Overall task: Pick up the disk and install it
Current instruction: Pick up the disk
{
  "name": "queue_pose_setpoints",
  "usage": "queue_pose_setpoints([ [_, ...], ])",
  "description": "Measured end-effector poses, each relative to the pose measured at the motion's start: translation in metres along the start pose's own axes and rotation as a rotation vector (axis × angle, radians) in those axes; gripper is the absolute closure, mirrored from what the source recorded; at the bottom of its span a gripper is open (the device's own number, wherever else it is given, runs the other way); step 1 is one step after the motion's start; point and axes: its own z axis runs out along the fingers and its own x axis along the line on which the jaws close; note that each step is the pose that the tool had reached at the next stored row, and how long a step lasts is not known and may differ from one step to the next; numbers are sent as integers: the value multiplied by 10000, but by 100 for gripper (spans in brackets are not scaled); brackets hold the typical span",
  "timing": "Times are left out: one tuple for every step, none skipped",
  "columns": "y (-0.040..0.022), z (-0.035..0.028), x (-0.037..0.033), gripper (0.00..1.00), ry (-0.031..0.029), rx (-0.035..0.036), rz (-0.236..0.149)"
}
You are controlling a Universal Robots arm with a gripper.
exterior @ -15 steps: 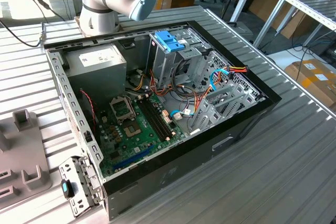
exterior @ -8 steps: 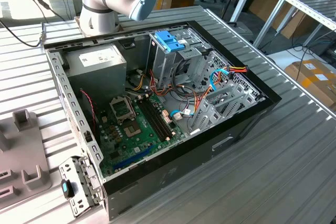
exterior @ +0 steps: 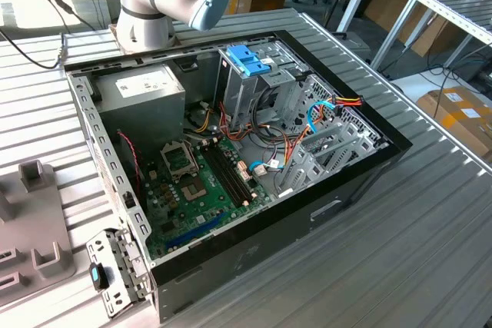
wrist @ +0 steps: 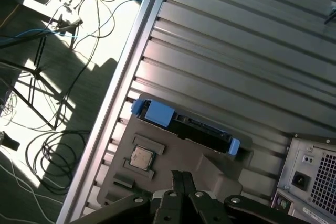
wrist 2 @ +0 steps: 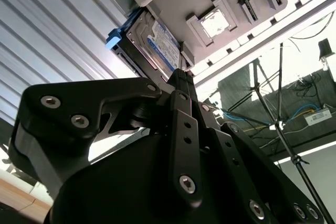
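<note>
Caught at the pick-up step: pincer (wrist: 181, 176) clenched on nothing, poised just above the disk (wrist: 184, 124) and apart from it in both wrist views. Found the disk standing on edge in a slot of the grey holder (wrist: 178, 156), blue rails at either end, on the ribbed desk (wrist: 236, 40) near the rear panel of the case (wrist: 315, 177). Nothing yet lifted, nothing yet installed. Pictured open at frame centre in the exterior view, the same case, with its cage (exterior: 242, 94) at upper centre under a blue handle; judged the disk's destination. Judged to call next for parted jaws, squared to the disk's flat faces, before any descent.
</note>
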Motion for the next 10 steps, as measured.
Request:
queue_pose_setpoints([
  [0,0,0,89,1,-1,-30],
  [0,0,0,89,4,-2,-74],
  [0,0,0,89,5,-3,-102],
  [0,0,0,89,6,-3,-125],
  [0,0,0,89,8,-4,-176],
  [0,0,0,89,10,-5,-211],
  [0,0,0,89,11,-5,-235],
  [0,0,0,89,11,-6,-259],
  [0,0,0,89,22,-12,-489],
  [0,0,0,89,31,-17,-704],
])
